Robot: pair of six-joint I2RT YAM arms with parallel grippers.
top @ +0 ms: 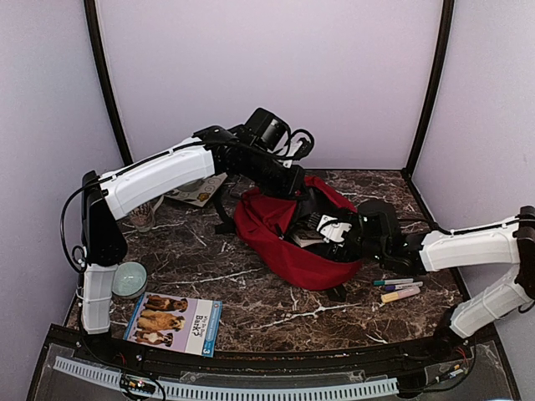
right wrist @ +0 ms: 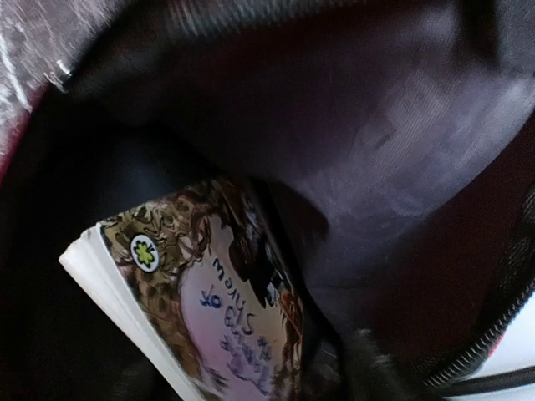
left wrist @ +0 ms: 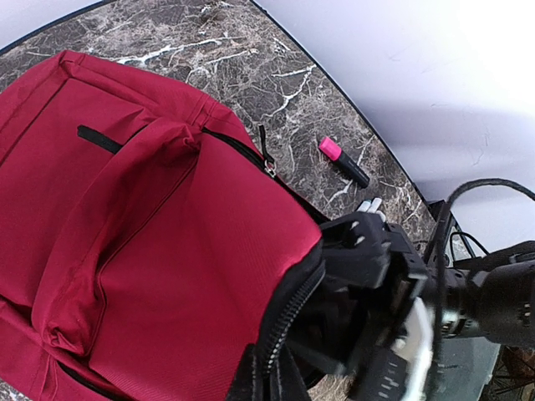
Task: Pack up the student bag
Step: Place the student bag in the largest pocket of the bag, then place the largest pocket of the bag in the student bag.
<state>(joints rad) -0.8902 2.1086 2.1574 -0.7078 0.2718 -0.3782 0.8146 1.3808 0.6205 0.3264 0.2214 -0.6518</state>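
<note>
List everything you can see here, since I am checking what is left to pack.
student bag: one, red with black zips, table centre, mouth open
book: one, brown patterned cover, inside the bag
dog book: one, blue, table's near left
booklet: one, pale, far left
cup: one, seemingly clear, far left
bowl: one, pale green, left edge
pens: about three, teal, purple, pinkish, right of the bag
highlighter: one, pink and black, beside the bag; maybe one of those pens
table: one, dark marble
left arm: one, white and black, jaws shut on the bag's rim
right arm: one, white and black, reaching into the bag
</note>
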